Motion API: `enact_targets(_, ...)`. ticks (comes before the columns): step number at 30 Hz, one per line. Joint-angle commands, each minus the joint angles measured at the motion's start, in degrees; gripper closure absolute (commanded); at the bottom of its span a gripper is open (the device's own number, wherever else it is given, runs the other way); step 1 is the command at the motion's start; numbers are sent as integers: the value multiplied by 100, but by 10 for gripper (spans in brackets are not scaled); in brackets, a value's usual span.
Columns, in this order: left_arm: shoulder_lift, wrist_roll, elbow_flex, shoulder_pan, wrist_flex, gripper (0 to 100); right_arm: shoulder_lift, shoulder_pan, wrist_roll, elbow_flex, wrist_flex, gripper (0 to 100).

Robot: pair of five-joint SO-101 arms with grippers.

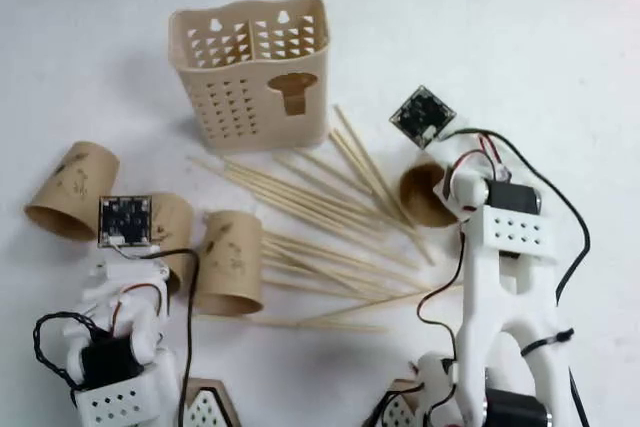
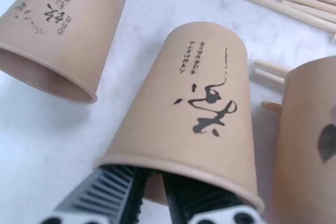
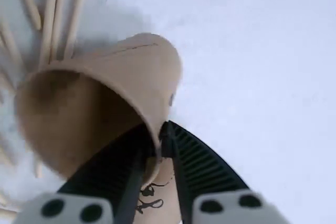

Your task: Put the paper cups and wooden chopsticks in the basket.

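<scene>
The right gripper is clamped on the rim of the held cup — one jaw inside the mouth, the other against the outer wall, with the paper pinched between them. This cup lies on its side on the table, its mouth facing the arm, just beside the outer ends of the chopsticks. The basket stands upright beyond the fan of sticks, well apart from the cup.

The step in hand looks like lifting this cup and carrying it to the basket. A single-wall pinch on thin paper probably lets the cup swing, so a slow, straight rise seems wise, high enough to clear the sticks and then the tall basket rim. The basket looks light; coming down from above rather than from the side should avoid knocking it over. Releasing only once the cup's base is inside the opening would stop it bouncing off the rim.

The left gripper sits at the mouth of the middle cup — whether it is gripping I cannot tell, since the rim covers it.
</scene>
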Motion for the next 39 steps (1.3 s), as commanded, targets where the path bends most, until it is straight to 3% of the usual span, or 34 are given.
enact_targets(1,-48,26,-44,-31,-79,976,-382,101,-9,-580,295,978)
enact_targets(12,-48,26,-44,-31,-70,976,-488,-92,-1486,-2752,1376,979)
enact_targets(26,-48,26,-44,-31,-70,976,-426,-1569,-3191,-5231,1727,979)
enact_targets(39,-48,18,26,-48,-105,976,2079,-2730,-4686,-7754,1763,979)
